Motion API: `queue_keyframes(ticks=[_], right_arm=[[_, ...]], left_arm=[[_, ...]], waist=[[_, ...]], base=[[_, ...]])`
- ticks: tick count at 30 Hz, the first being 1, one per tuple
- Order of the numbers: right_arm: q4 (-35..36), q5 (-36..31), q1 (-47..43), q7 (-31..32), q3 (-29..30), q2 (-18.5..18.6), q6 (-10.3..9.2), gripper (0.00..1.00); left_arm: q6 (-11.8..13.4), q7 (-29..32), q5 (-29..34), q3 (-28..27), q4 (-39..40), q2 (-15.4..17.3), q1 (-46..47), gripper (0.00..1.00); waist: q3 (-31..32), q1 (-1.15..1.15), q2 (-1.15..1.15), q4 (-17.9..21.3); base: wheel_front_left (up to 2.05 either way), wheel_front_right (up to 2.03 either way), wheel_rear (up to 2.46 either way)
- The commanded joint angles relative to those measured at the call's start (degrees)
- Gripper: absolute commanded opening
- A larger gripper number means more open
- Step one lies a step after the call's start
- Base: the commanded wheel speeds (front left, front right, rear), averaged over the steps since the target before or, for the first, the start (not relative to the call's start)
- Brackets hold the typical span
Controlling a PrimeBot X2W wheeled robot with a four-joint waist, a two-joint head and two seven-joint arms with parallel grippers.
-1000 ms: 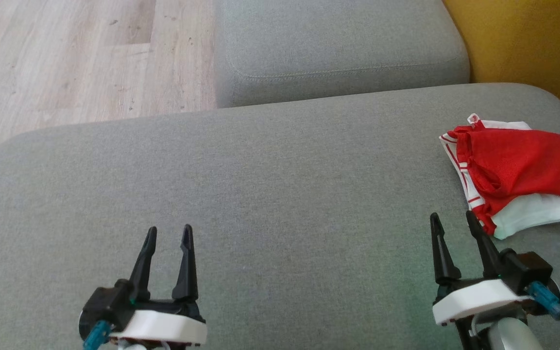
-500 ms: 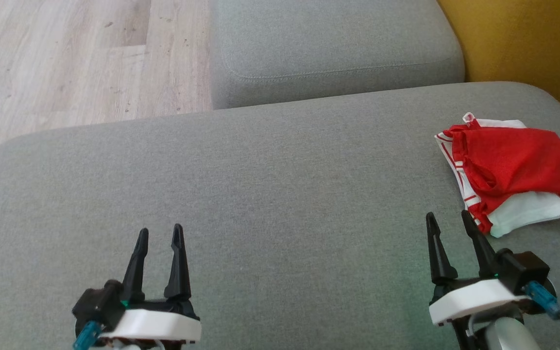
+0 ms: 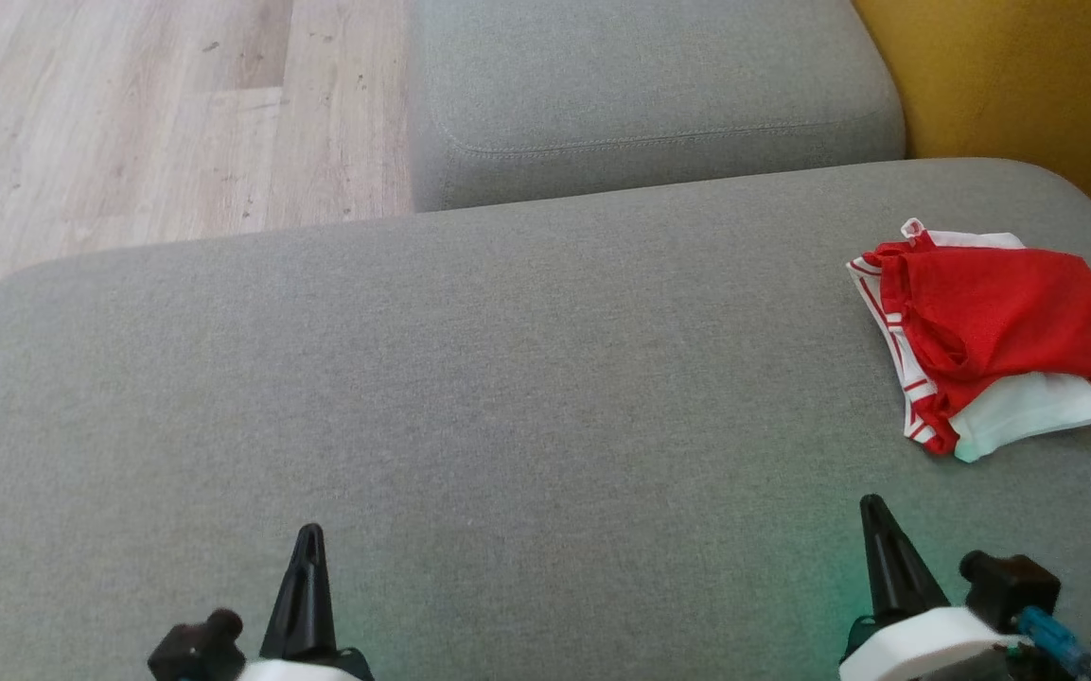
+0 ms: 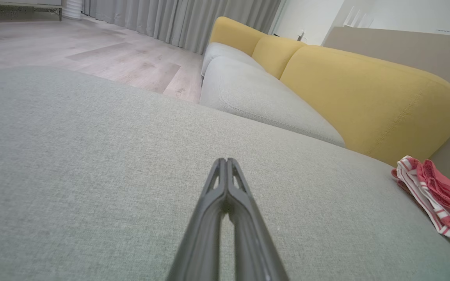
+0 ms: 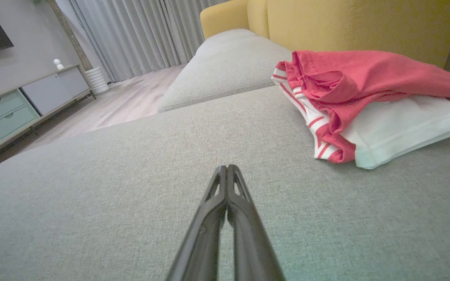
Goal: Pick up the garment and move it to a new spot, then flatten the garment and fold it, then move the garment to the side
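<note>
The garment (image 3: 990, 336) is red and white with striped trim, lying folded on the far right of the grey cushion (image 3: 507, 378). It also shows in the left wrist view as the garment (image 4: 435, 199) and in the right wrist view as the garment (image 5: 361, 105). My left gripper (image 3: 308, 539) sits low at the bottom left, shut, nothing held; its fingertips (image 4: 225, 162) press together. My right gripper (image 3: 874, 506) is at the bottom right, shut and empty, a short way below the garment, not touching it. Its fingertips (image 5: 226, 168) meet.
A second grey cushion (image 3: 649, 85) lies beyond the near one. Yellow sofa backrests (image 3: 1018, 76) rise at the right. Wooden floor (image 3: 129, 113) lies off the cushion's left edge. A low cabinet (image 5: 22, 101) and curtains (image 5: 131, 35) stand across the room.
Both grippers have closed from open to shut and drawn back toward the bottom edge of the head view. The garment has not moved.
</note>
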State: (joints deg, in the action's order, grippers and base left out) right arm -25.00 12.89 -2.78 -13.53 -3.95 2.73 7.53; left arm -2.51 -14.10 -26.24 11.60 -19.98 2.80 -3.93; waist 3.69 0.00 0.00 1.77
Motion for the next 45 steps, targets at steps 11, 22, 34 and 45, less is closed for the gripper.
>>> queue_keyframes(ticks=[11, 22, 34, 45], right_arm=[[2.90, 8.12, 3.42, 2.05, 1.24, 0.04, -0.01, 0.00], [3.72, 15.29, 3.98, 3.87, 2.18, 0.05, -0.01, 0.00], [4.60, 23.10, 4.59, 5.85, 3.19, 0.06, -0.01, 0.00], [5.42, 30.28, 5.15, 7.66, 4.13, 0.07, -0.02, 0.00]], left_arm=[[-0.59, 2.12, -6.64, -2.21, 2.42, 0.02, 3.40, 0.00], [-1.03, 3.99, -12.62, -3.81, 2.77, 0.03, 4.08, 0.00], [-1.51, 6.02, -19.13, -5.56, 3.16, 0.04, 4.82, 0.00], [-1.95, 7.88, -25.10, -7.17, 3.51, 0.05, 5.50, 0.00]], waist=[[-0.37, 0.00, 0.00, -0.17], [-0.72, 0.00, 0.00, -0.33], [-1.10, 0.00, 0.00, -0.51], [-1.46, 0.00, 0.00, -0.67]], base=[[0.00, 0.00, 0.00], [0.00, 0.00, 0.00], [0.00, 0.00, 0.00], [0.00, 0.00, 0.00]])
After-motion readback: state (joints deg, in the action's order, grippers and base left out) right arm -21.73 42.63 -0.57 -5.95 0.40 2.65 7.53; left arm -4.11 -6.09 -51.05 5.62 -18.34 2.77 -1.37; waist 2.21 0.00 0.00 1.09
